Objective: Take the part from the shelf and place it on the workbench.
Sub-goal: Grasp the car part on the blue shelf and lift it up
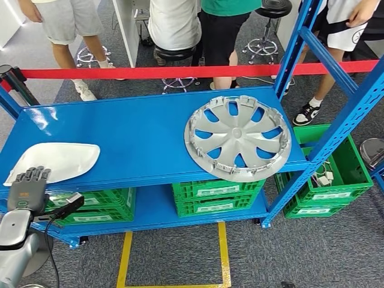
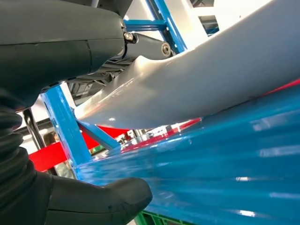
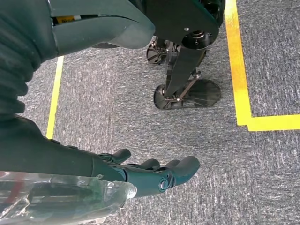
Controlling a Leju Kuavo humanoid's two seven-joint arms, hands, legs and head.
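Observation:
A white curved part [image 1: 54,161] lies at the left end of the blue shelf [image 1: 135,138]. My left hand [image 1: 28,186] is at the shelf's front edge, with its fingers [image 2: 71,42] lying over the near end of the white part [image 2: 198,79]. The thumb [image 2: 102,201] stays apart below, at the level of the shelf edge, not pressed against the part. A silver wheel cover [image 1: 237,137] lies flat at the shelf's right end and overhangs the front edge. My right hand [image 3: 148,173] hangs over the grey carpet with its fingers stretched out and nothing in them.
Green crates [image 1: 217,195] stand on the lower shelf, and another green crate [image 1: 337,174] sits to the right. Blue uprights [image 1: 335,129] rise at the right end. A red tape [image 1: 181,72] runs behind the shelf, with several people beyond it. Yellow lines [image 1: 224,252] mark the floor.

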